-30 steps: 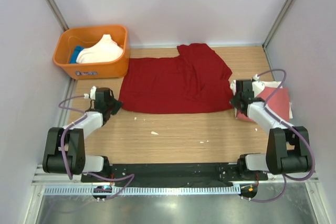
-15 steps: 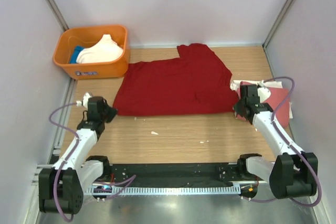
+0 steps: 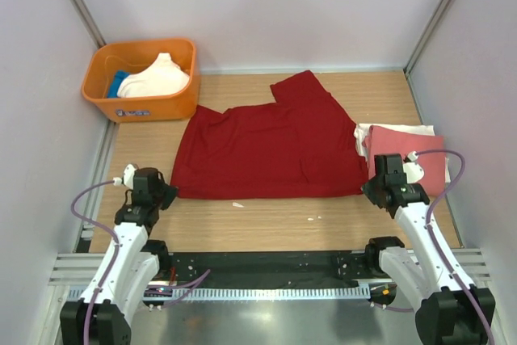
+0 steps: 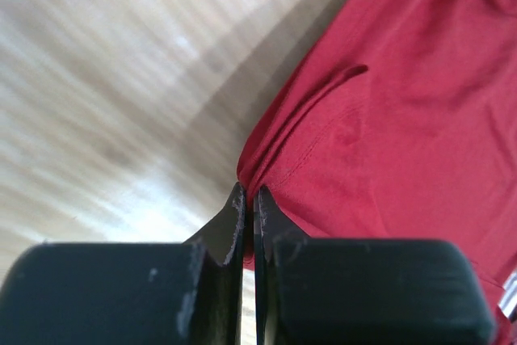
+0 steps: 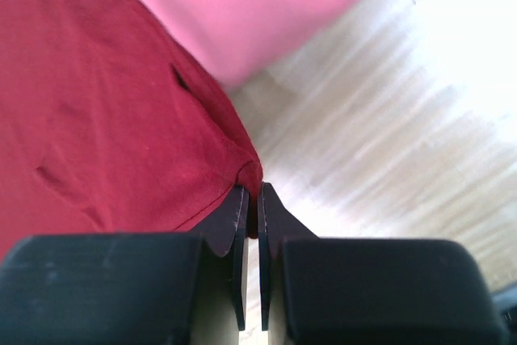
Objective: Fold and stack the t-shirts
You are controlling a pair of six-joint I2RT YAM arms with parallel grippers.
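A dark red t-shirt point(image 3: 271, 147) lies spread across the wooden table, one sleeve pointing to the far side. My left gripper point(image 3: 168, 193) is shut on its near left corner point(image 4: 266, 159), the cloth pinched at the fingertips. My right gripper point(image 3: 368, 190) is shut on its near right corner point(image 5: 242, 169), with red cloth showing between the jaws. A folded salmon-pink t-shirt point(image 3: 416, 155) lies on a white one point(image 3: 392, 129) at the right, just beside the right gripper. The pink t-shirt point(image 5: 266, 6) also shows in the right wrist view.
An orange tub point(image 3: 153, 105) stands at the far left and holds a cream shirt point(image 3: 157, 78) and a blue one point(image 3: 119, 82). Small white scraps point(image 3: 238, 204) lie on the wood near the shirt's front hem. Side walls close in on both sides.
Both arms have drawn back toward the near edge, dragging the red t-shirt's front hem with them. The shirt now lies flatter, and the pink t-shirt is uncovered.
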